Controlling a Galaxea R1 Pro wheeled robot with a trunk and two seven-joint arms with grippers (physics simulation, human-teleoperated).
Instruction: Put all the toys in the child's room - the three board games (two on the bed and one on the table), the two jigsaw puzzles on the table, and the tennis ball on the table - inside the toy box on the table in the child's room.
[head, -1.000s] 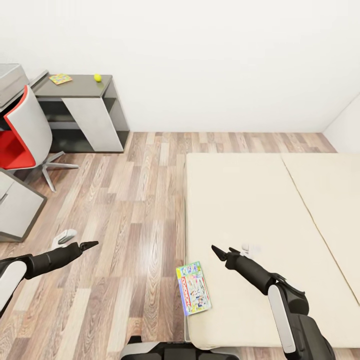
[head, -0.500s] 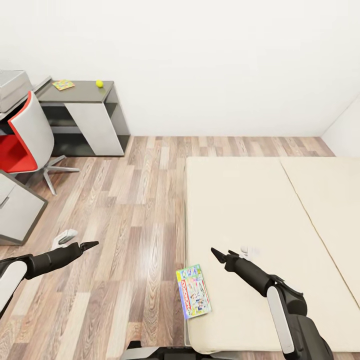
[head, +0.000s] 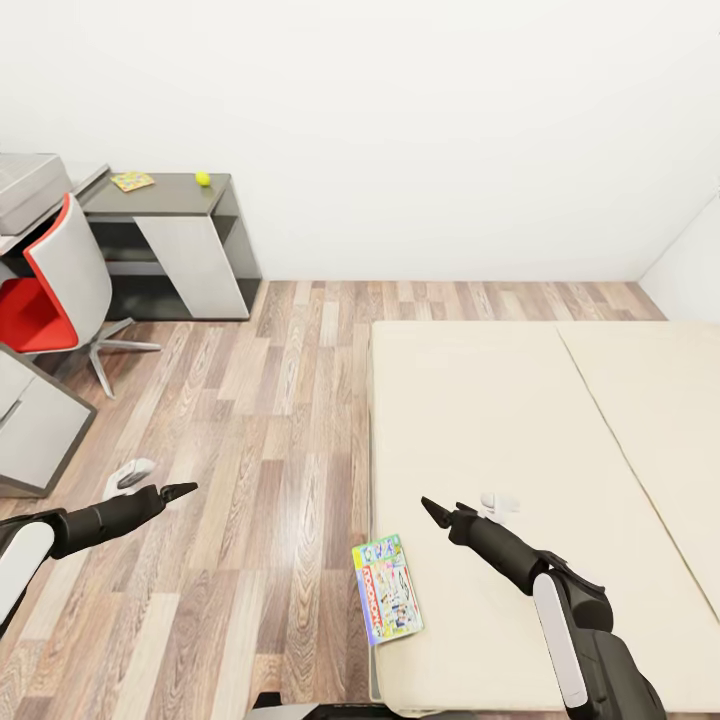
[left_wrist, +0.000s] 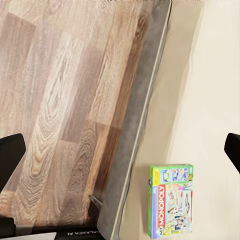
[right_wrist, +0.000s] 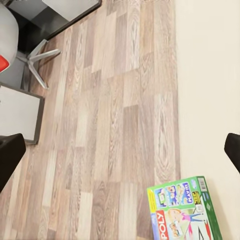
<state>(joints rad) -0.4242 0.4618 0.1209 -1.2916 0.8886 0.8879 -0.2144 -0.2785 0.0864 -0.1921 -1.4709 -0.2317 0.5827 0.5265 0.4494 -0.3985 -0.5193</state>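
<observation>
**Approach to bed: Monopoly box not yet taken**

The bed (head: 520, 420) carries the Monopoly box (head: 387, 588) at its near edge, overhanging the floor. Right gripper (head: 442, 512) hovers beside it; left gripper (head: 178, 490) hangs over floor. Both jaws stand open, empty. Next: lower right gripper onto box.

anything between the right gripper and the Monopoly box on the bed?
Nothing visible. The right gripper hangs over bare mattress of the bed, and the Monopoly box lies at the bed's near edge beside it, uncovered.
</observation>
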